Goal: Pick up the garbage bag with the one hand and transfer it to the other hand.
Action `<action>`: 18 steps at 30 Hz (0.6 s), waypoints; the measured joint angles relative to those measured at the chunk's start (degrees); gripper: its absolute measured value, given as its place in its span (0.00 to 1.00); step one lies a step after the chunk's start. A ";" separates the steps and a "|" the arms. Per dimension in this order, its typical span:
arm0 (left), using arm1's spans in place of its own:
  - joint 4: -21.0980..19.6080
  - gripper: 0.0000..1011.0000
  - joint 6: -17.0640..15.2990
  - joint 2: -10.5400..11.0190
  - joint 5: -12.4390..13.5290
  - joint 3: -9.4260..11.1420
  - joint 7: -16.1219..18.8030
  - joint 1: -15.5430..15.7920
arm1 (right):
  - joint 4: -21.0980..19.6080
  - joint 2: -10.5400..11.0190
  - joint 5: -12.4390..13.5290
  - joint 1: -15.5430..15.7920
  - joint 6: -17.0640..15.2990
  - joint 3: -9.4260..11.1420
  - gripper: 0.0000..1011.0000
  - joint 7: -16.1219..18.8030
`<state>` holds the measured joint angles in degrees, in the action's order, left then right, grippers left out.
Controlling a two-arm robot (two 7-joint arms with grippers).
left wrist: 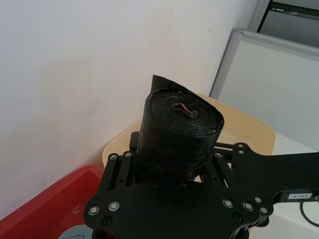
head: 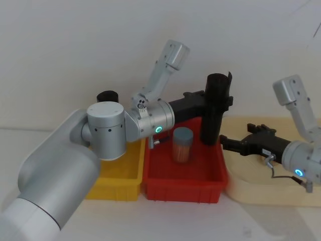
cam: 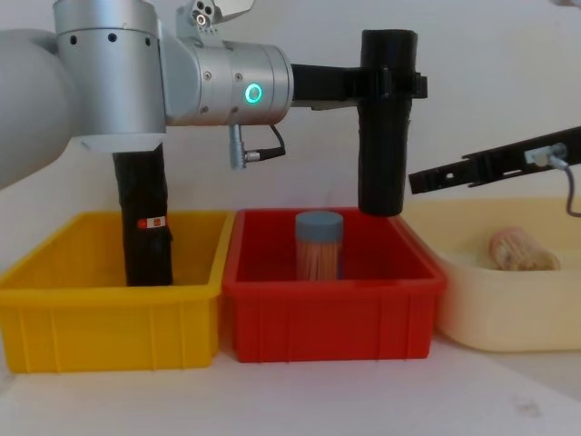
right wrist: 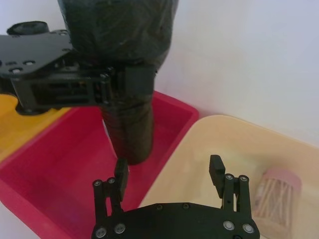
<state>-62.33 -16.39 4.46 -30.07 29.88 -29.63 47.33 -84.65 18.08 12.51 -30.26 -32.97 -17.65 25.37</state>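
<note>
Two arms reach inward: my left claw [cam: 392, 84] squeezes the upright garbage bag [cam: 381, 163]; my right claw [right wrist: 169, 172] sits near, fingers apart.

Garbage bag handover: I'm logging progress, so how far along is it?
Done: left gripper has the bag clamped, lifted above the red bin. In hand: right gripper, jaws open, sits beside the bag's lower end, not around it. Left: right closes, left releases.

garbage bag [head: 212, 125]: black roll, held upright, aloft, frame centre
left gripper [head: 220, 100]: clamped round it
right gripper [head: 224, 142]: fingers parted, lower right
</note>
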 joint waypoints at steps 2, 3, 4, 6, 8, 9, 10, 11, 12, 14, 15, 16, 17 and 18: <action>0.03 0.52 0.01 -0.01 0.00 0.01 -0.01 0.02 | 0.60 -0.40 0.24 -0.45 0.04 -0.23 0.99 0.12; 0.04 0.52 0.01 -0.02 0.00 0.02 -0.02 0.02 | 0.79 -0.54 0.33 -0.60 0.06 -0.29 0.99 0.17; 0.06 0.52 0.02 -0.02 0.00 0.03 -0.02 0.03 | 1.10 -0.79 0.55 -0.88 0.09 -0.41 0.99 0.33; 0.07 0.52 0.02 -0.03 0.00 0.04 -0.02 0.04 | 1.41 -1.03 0.76 -1.16 0.12 -0.53 0.99 0.45; 0.08 0.52 0.02 -0.04 0.00 0.05 -0.03 0.05 | 1.71 -1.34 1.06 -1.49 0.13 -0.68 0.99 0.66; 0.09 0.52 0.03 -0.04 0.00 0.06 -0.02 0.05 | 1.80 -1.44 1.20 -1.60 0.13 -0.73 0.99 0.77; 0.09 0.52 0.02 -0.05 0.00 0.06 -0.03 0.05 | 1.87 -1.51 1.31 -1.70 0.13 -0.77 0.99 0.87; 0.11 0.52 0.03 -0.06 0.00 0.06 -0.03 0.06 | 1.96 -1.67 1.53 -1.88 0.13 -0.85 0.99 1.02; 0.11 0.52 0.03 -0.06 -0.01 0.06 -0.03 0.06 | 2.04 -1.78 1.67 -2.00 0.12 -0.89 0.99 1.12; 0.12 0.52 0.03 -0.07 0.00 0.07 -0.03 0.07 | 2.17 -1.97 1.93 -2.20 0.10 -0.98 0.99 1.31; 0.12 0.52 0.03 -0.07 -0.01 0.07 -0.03 0.08 | 2.28 -2.11 2.15 -2.36 0.07 -1.06 0.99 1.45; 0.13 0.52 0.03 -0.08 -0.01 0.07 -0.03 0.08 | 2.34 -2.19 2.31 -2.45 0.06 -1.09 0.99 1.56; 0.14 0.52 0.03 -0.08 0.00 0.07 -0.03 0.08 | 2.41 -2.27 2.38 -2.54 0.05 -1.13 0.99 1.62; 0.14 0.52 0.03 -0.08 0.00 0.07 -0.03 0.08 | 2.48 -2.34 2.48 -2.62 0.04 -1.16 0.99 1.69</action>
<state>-62.19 -16.36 4.38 -30.08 29.94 -29.66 47.41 -82.17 15.74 14.99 -32.88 -32.93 -18.81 27.05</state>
